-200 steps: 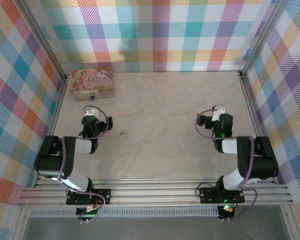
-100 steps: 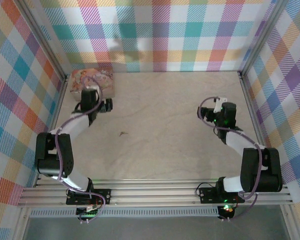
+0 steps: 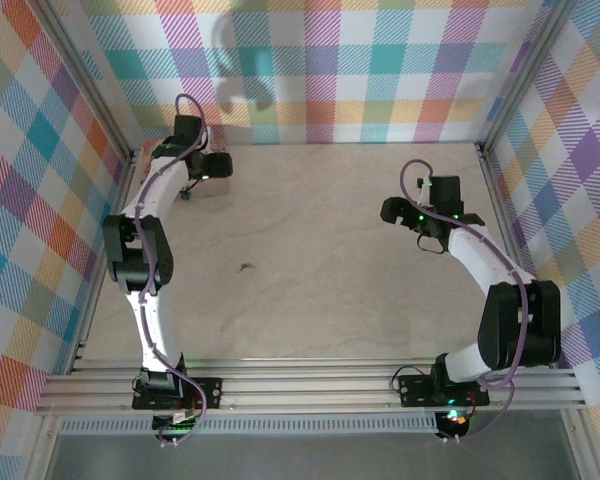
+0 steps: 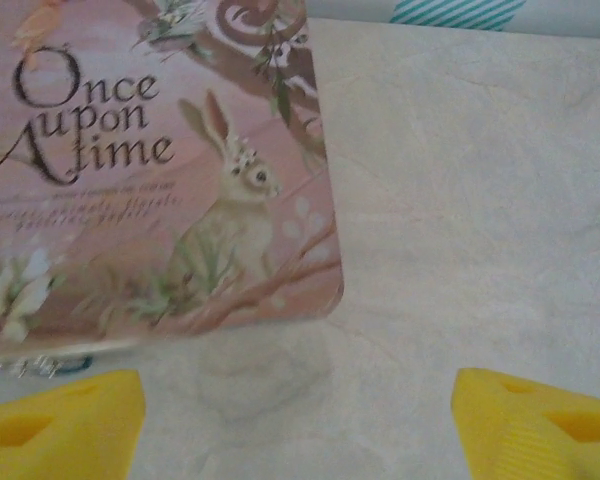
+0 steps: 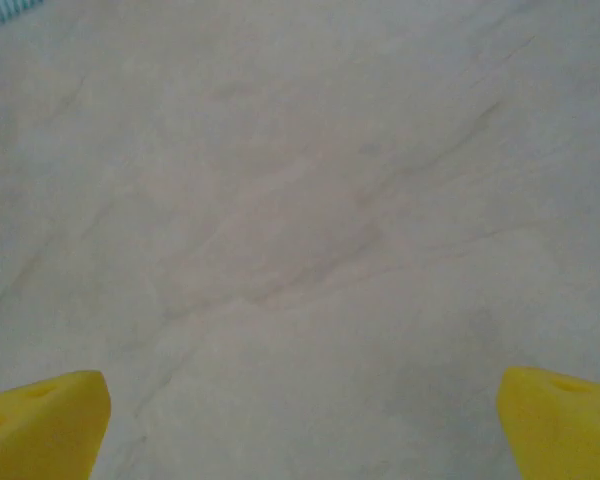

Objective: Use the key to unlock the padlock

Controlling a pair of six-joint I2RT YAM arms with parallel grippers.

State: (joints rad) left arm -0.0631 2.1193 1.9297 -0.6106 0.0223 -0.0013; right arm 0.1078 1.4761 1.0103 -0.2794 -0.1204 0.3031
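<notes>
Padlock: tiny blue speck in the top view, at the counter's 10 o'clock corner, just beside the left arm's wrist. In the left wrist view it is a blurred silvery-and-blue smear at 7 o'clock, against the near edge of the box. The shackle's state cannot be made out.

Key: small thin dark mark lying alone on the pale counter, toward 8 o'clock from the counter's centre, well apart from the padlock and both arms.

Writing: the pink box lid reads "Once upon a time" in dark curly letters, above a finer line too blurred to read. A rabbit with a flower crown, white blossoms and brown branches are printed beside it.

Left arm: stretched long toward 11 o'clock and reaching over the box. Left pincer points down at the box's corner, yellow tips wide apart, holding nothing.

Right arm: bent in an arc at 3 o'clock, wrist turned inward. Right pincer hangs over bare counter, tips spread wide, holding nothing.
</notes>
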